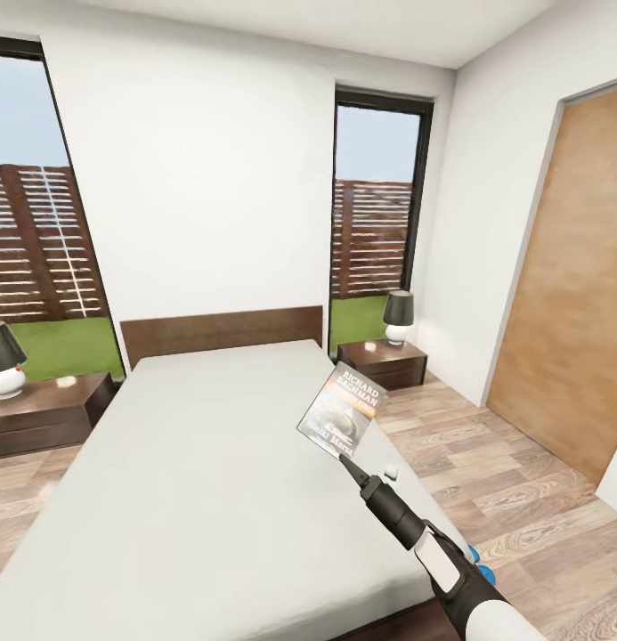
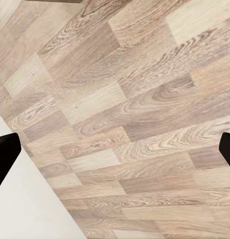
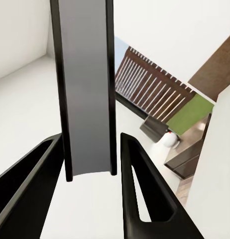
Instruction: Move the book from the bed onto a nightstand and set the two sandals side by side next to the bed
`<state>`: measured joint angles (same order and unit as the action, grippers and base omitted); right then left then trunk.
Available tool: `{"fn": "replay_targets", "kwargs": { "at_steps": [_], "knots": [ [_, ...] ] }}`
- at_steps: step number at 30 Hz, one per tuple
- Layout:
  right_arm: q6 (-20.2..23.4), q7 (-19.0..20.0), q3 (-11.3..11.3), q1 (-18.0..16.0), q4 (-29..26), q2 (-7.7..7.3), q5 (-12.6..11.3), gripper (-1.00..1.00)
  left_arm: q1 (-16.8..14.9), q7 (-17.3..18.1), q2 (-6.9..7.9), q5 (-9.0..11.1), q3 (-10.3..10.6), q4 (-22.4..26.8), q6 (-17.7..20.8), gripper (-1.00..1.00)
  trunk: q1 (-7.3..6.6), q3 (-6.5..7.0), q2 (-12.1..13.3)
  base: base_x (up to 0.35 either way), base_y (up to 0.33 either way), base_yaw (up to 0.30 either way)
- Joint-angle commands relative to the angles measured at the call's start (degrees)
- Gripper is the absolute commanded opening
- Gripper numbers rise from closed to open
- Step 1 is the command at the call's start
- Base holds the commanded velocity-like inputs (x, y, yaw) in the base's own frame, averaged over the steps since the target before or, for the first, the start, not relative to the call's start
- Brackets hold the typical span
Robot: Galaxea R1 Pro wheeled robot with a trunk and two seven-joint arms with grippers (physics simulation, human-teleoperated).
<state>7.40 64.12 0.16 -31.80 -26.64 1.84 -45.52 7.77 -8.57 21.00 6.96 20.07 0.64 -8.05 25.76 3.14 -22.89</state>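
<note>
Head view: the right gripper (image 1: 345,460) holds the book (image 1: 341,411) by its lower edge, lifted clear above the bed (image 1: 192,463), over the mattress edge nearest the right-hand nightstand (image 1: 384,362). The cover faces the camera: white lettering at the top, a dark picture below, an orange band between. The book stands roughly upright, tilted a little

Right wrist view: the book (image 3: 87,89) shows edge-on as a tall grey slab with dark borders, sitting between the two black fingers (image 3: 145,194); the fingers are clamped on it from both sides. The right gripper (image 3: 90,169) points toward the headboard end of the bed, with the slatted fence and grass visible through the window beyond

Bed: light-grey mattress bare, dark-brown headboard against the white wall. A nightstand stands just beside each side of the headboard; each carries a lamp with a black shade and white base, the right lamp (image 1: 398,317) on the right-hand nightstand and the left lamp (image 1: 3,359) on the left-hand nightstand (image 1: 50,411)

Something bright blue (image 1: 479,563) peeks out on the floor just beside the bed, behind the right forearm; too hidden to identify

A wooden door (image 1: 571,320) is on the wall well apart from the bed, past the right-hand nightstand

Left wrist view: the left gripper (image 2: 115,149) looks down at the wood-plank floor (image 2: 125,114); its two black fingertips (image 2: 4,152) sit far apart at the frame edges, spread with nothing between them
</note>
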Motion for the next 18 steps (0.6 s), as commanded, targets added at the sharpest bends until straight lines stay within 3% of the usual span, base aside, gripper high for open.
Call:
{"fn": "replay_targets", "kwargs": {
  "at_steps": [1, 18],
  "knots": [
    [0.6, 0.1, 0.0, 0.0, 0.0, 0.01, -0.4, -1.00, 0.1, -0.1, 0.01, 0.6, 0.5, 0.1, -0.1, 1.00, 0.02, 0.00, 0.0, 0.000, 0.000, 0.002],
    [0.6, 0.1, 0.0, 0.0, 0.0, 0.01, -0.4, -1.00, 0.1, -0.1, 0.00, 0.6, 0.5, 0.1, -0.1, 1.00, 0.02, 0.00, 0.0, 0.000, 0.000, 0.000]
  ]
}}
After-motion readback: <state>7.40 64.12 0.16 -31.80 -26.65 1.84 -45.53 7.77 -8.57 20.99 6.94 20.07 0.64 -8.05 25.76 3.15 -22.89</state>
